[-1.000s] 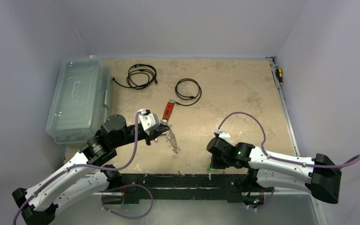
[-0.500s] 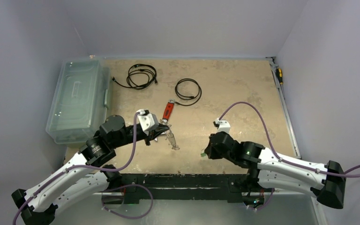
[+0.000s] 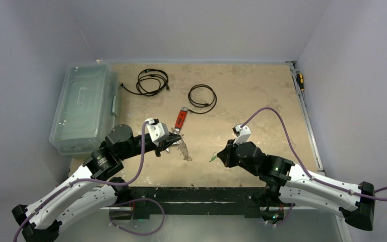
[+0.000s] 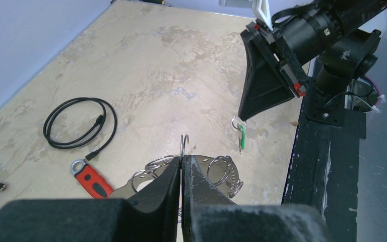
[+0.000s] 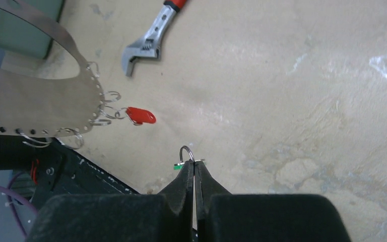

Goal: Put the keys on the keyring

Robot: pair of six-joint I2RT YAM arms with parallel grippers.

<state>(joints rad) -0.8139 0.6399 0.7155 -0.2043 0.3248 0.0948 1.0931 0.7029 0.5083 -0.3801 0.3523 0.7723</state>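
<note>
The keyring (image 3: 184,149) is a silvery oval band with holes and small wire rings; it also shows in the right wrist view (image 5: 35,108). My left gripper (image 3: 170,144) is shut on one of its wire rings (image 4: 183,143) and holds it above the table, jaws closed (image 4: 182,160). The red key (image 5: 142,115) hangs from a ring on the band. My right gripper (image 3: 218,157) is shut (image 5: 194,164) on the small ring of the green key (image 3: 212,158), which dangles below its tip (image 4: 241,137), to the right of the keyring and apart from it.
A red-handled wrench (image 3: 181,120) lies just behind the keyring. Two black coiled cables (image 3: 152,81) (image 3: 202,98) lie further back. A clear lidded bin (image 3: 83,106) stands at the left edge. A screwdriver (image 3: 300,80) lies along the right wall.
My right gripper has come away from the front edge and moved left and up with the green key, toward the keyring. My left gripper has barely moved.
</note>
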